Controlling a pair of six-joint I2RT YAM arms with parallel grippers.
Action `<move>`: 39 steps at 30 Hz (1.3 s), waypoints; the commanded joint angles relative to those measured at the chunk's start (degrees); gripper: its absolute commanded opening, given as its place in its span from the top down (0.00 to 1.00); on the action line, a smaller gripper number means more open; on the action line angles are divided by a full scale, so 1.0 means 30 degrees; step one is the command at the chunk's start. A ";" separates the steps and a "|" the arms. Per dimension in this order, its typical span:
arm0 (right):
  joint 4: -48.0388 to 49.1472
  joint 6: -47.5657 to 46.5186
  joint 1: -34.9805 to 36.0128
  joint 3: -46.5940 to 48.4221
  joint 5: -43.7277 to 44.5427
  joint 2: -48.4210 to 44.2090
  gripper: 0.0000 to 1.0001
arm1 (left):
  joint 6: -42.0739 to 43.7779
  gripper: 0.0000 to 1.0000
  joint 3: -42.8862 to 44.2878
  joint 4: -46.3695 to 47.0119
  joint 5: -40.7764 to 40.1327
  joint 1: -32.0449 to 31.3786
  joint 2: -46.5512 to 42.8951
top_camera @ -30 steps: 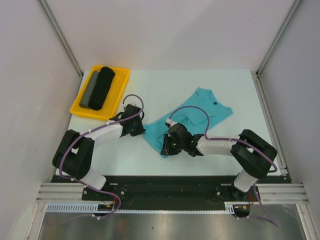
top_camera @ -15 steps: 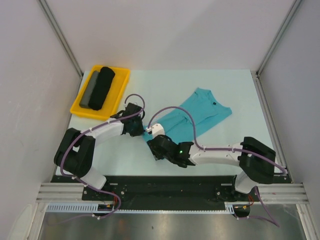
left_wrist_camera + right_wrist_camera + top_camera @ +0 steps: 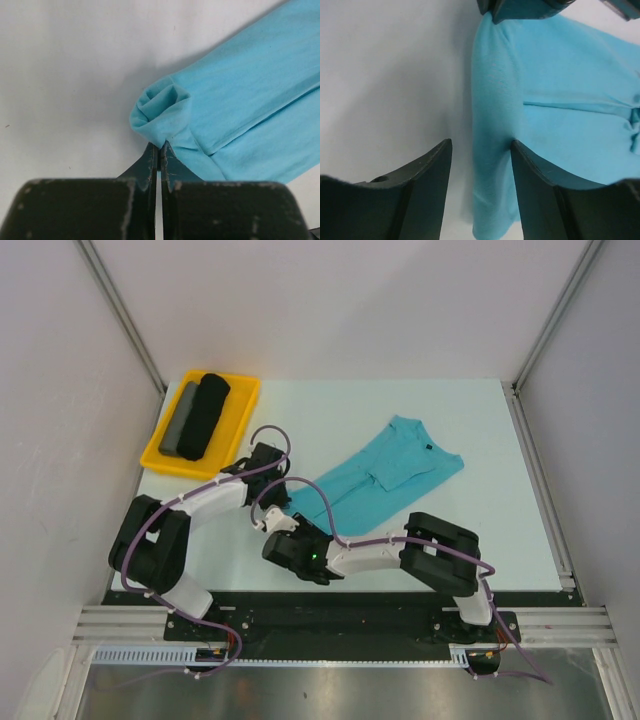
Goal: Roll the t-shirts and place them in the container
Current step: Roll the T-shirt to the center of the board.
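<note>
On the counter [image 3: 470, 420], right of centre, the t-shirt [image 3: 390, 470] lies mostly flat, rolled seemingly only at its near-left corner, pinched by the left arm [image 3: 205, 502] in closed jaws; the right arm [image 3: 365, 555] has jaws agape, empty.

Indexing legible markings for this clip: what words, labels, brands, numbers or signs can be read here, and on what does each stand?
No readable text in any view.
Dark tag at the neck of the t-shirt: too small to read.
Yellow tray: no print visible.
</note>
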 commanded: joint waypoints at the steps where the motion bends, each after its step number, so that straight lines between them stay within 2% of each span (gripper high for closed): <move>1: -0.0291 -0.0914 0.0406 0.1247 0.3250 0.0437 0.44 | 0.0378 1.00 0.0711 -0.0262 0.0060 0.0141 0.0038; 8: 0.0060 -0.1530 0.0671 0.1452 0.4426 0.0759 0.43 | 0.0348 1.00 0.0682 -0.0233 0.0118 0.0141 0.0096; 13: 0.0206 -0.1560 0.0613 0.1541 0.3697 0.1199 0.39 | 0.0319 1.00 0.0711 -0.0204 0.0119 0.0141 0.0126; 17: 0.0148 -0.1443 0.0262 0.1571 0.3432 0.1639 0.39 | 0.0290 1.00 0.0682 -0.0117 0.0177 0.0141 0.0184; 20: -0.0086 -0.1062 -0.0032 0.1571 0.2875 0.1581 0.47 | 0.0290 0.99 0.0682 -0.0145 0.0177 0.0141 0.0185; 21: -0.0144 -0.0916 -0.0148 0.1599 0.2758 0.1523 0.53 | 0.0290 1.00 0.0682 -0.0145 0.0177 0.0141 0.0185; 26: -0.0788 0.0284 -0.0910 0.1600 0.0594 0.0733 0.63 | 0.0289 0.98 0.0711 0.0088 0.0236 0.0141 0.0009; 27: -0.1080 0.0547 -0.1114 0.1571 0.0212 0.0586 0.67 | 0.0290 0.94 0.0740 0.0147 0.0236 0.0141 -0.0049; 29: -0.1287 0.1191 -0.1729 0.1512 -0.1279 0.0001 0.69 | 0.0377 0.90 0.1031 0.0148 0.0236 0.0170 -0.0138; 32: -0.1551 0.2305 -0.2988 0.1308 -0.4354 -0.0701 0.72 | 0.0407 0.75 0.1733 0.0002 0.0672 0.0258 -0.0167; 33: -0.1522 0.2569 -0.3281 0.1162 -0.5957 -0.0878 0.74 | 0.0407 0.66 0.1968 -0.0086 0.0704 0.0346 -0.0196; 35: -0.1376 0.3532 -0.4332 0.0724 -0.7519 -0.1317 0.74 | 0.0436 0.62 0.2611 -0.0116 0.0821 0.0550 -0.0342; 38: -0.1259 0.4967 -0.5855 0.0342 -1.0361 -0.1728 0.77 | 0.0378 0.50 0.3228 -0.0320 0.0997 0.0901 -0.0605; 39: -0.1171 0.5264 -0.6152 0.0050 -1.1528 -0.1817 0.78 | 0.0349 0.49 0.3289 -0.0263 0.1056 0.0961 -0.0722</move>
